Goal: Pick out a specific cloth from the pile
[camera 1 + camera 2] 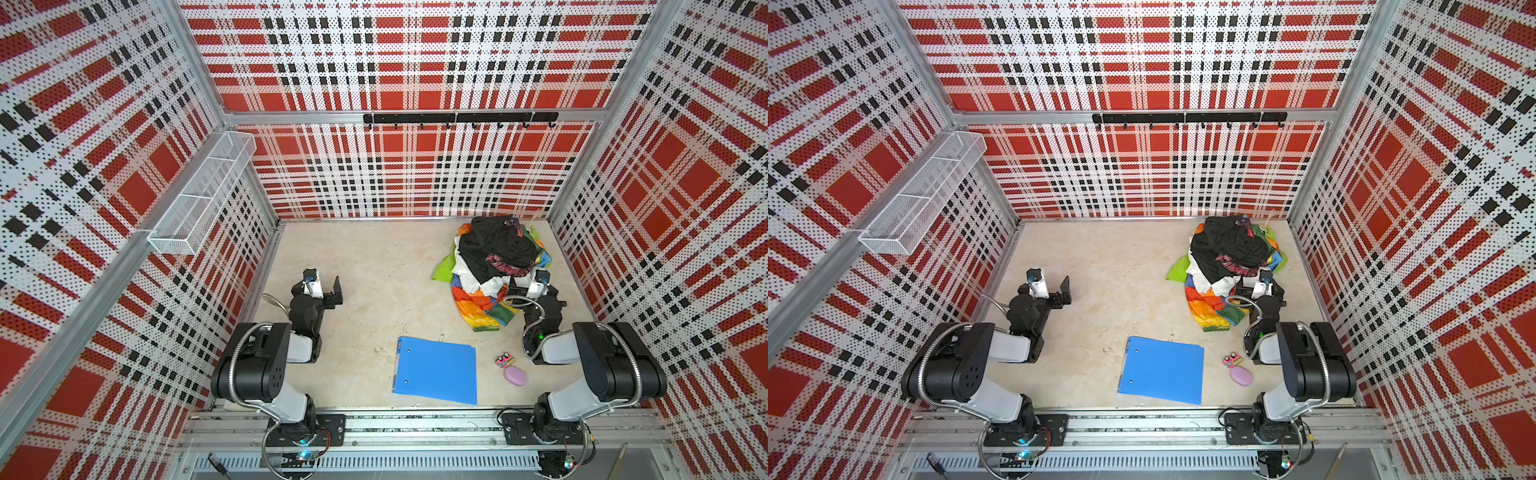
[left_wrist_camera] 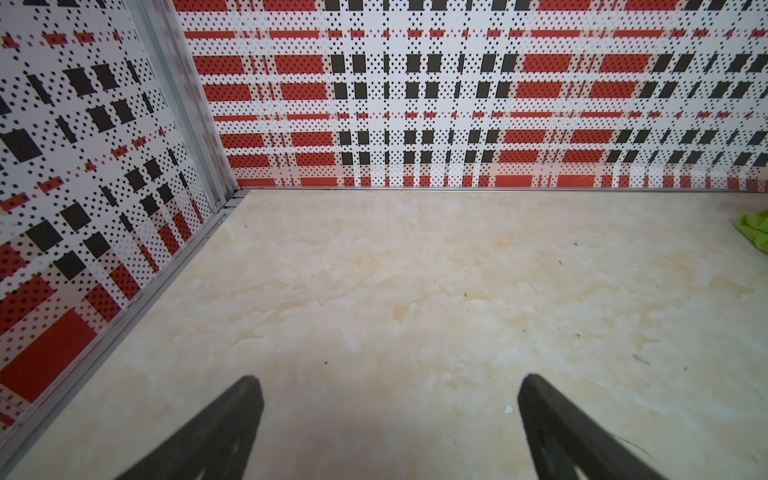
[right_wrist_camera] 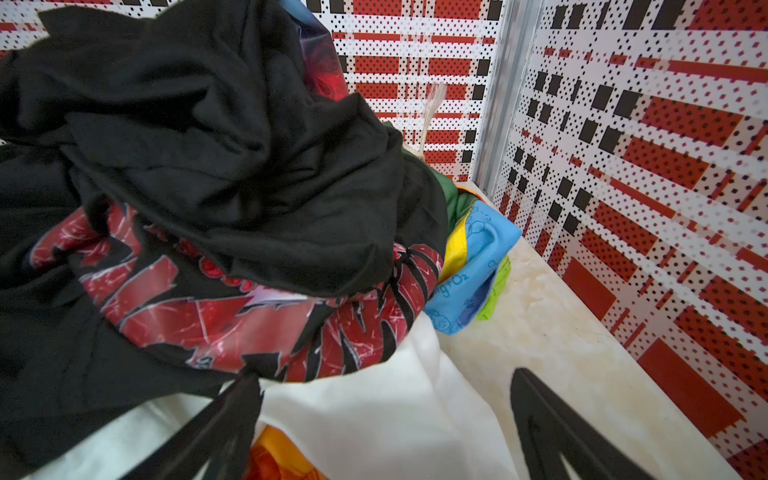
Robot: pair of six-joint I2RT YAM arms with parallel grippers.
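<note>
The left gripper (image 2: 386, 386) sits beyond the blue folder (image 1: 436, 370), off its left edge, jaws fully apart and empty. The pile (image 1: 494, 249) lies beyond the folder's right edge. The cloth (image 1: 478, 305) lies under the pile, spilling toward the folder. The right gripper (image 3: 384, 376), right of the cloth, has its jaws spread wide at the white garment (image 3: 374, 415), clamping nothing.

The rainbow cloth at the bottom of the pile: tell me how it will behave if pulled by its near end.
Probably floppy: the rainbow cloth lies crumpled in soft folds, so it should drape rather than lift whole. Likely to drag: the white garment and black garment sit on it, so the pile may shift.
</note>
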